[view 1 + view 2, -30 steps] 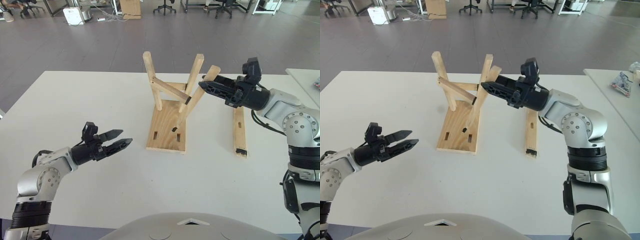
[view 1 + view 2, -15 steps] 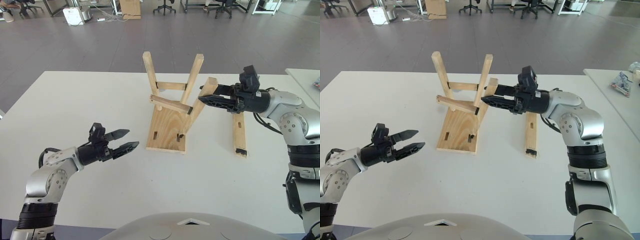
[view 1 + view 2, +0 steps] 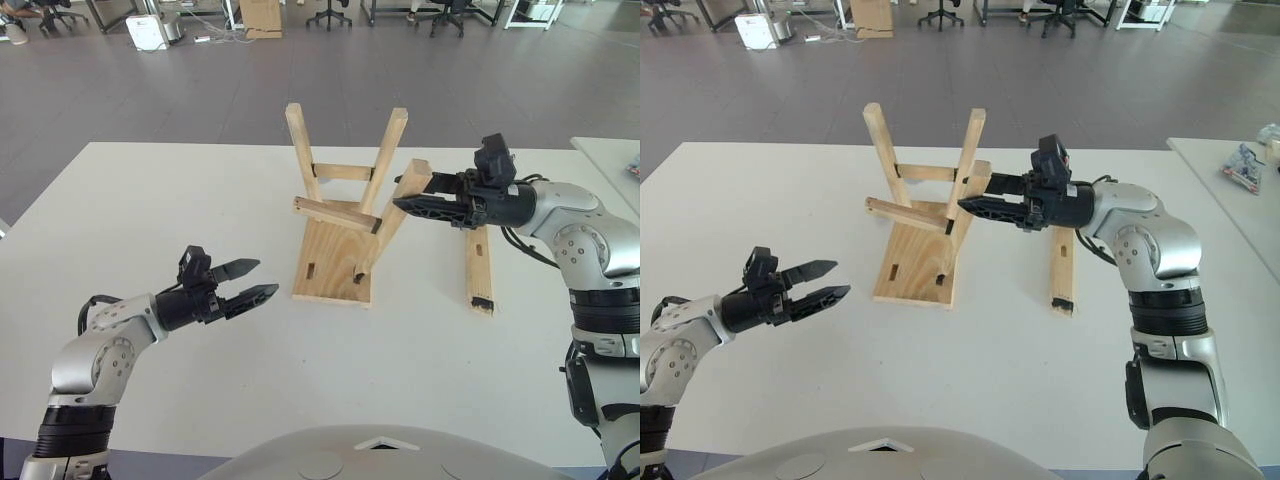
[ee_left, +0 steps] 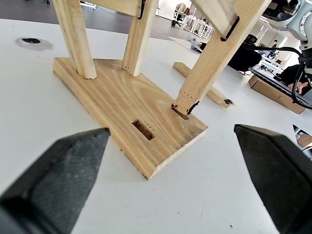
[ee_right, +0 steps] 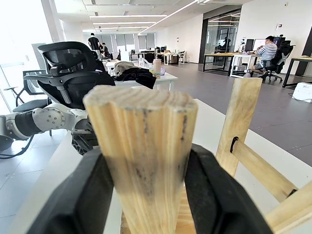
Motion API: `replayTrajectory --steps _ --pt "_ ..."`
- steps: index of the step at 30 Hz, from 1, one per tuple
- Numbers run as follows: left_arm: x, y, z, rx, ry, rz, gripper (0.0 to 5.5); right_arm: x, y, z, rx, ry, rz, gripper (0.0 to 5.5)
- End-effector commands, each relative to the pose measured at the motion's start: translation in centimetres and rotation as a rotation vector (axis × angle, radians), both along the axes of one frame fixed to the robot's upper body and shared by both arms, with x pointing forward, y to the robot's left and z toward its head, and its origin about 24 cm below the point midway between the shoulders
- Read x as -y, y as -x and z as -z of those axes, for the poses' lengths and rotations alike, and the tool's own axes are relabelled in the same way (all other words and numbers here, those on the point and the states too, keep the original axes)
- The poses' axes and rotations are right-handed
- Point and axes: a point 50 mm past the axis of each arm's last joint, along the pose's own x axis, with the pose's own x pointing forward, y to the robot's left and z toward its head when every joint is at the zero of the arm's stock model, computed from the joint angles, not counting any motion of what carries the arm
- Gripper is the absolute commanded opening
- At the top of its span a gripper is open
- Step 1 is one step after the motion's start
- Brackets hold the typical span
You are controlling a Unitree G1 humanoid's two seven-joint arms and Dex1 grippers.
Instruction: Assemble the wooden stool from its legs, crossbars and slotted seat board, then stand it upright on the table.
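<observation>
At the seat board's right edge, the right gripper (image 3: 408, 193) is clamped on the top end of a tilted leg (image 3: 385, 225), whose foot rests at a near slot in the seat board (image 3: 335, 255). A crossbar (image 3: 335, 212) juts from that leg across the board, reaching past the far-left leg. Two legs (image 3: 303, 150) stand at the board's far end, joined by a second crossbar (image 3: 343, 172). Left of the board, the left gripper (image 3: 262, 278) hovers with its fingers spread wide, holding nothing. Right of the board, a loose leg (image 3: 478, 265) lies flat on the table (image 3: 150, 200).
</observation>
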Motion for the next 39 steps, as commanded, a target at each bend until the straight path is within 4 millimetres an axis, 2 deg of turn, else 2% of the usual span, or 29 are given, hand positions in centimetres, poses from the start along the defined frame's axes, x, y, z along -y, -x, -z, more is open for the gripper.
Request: replayTrajectory --steps 1,14,20,28,32,39 --pt "0.1 -0.2 -0.4 0.008 -0.021 0.022 4.71 0.1 -0.1 0.0 0.006 0.020 -0.007 2.05" --pt "0.1 0.0 -0.1 0.000 -0.035 0.011 4.71 -0.6 0.3 0.0 -0.008 0.022 -0.068 2.05" --pt "0.2 -0.1 0.0 0.001 -0.037 0.013 4.71 -0.3 -0.7 0.6 -0.003 0.041 -0.026 2.05" --pt "0.5 -0.1 0.2 0.001 -0.038 0.024 4.71 -0.5 -1.4 0.1 0.035 0.059 -0.046 2.04" --pt "0.5 0.0 0.2 0.003 -0.039 0.022 4.71 -0.6 -1.0 1.2 0.038 0.116 -0.062 2.04" --pt "0.5 0.1 0.3 0.003 -0.045 0.022 4.71 -0.2 0.3 4.2 -0.022 0.152 -0.060 2.04"
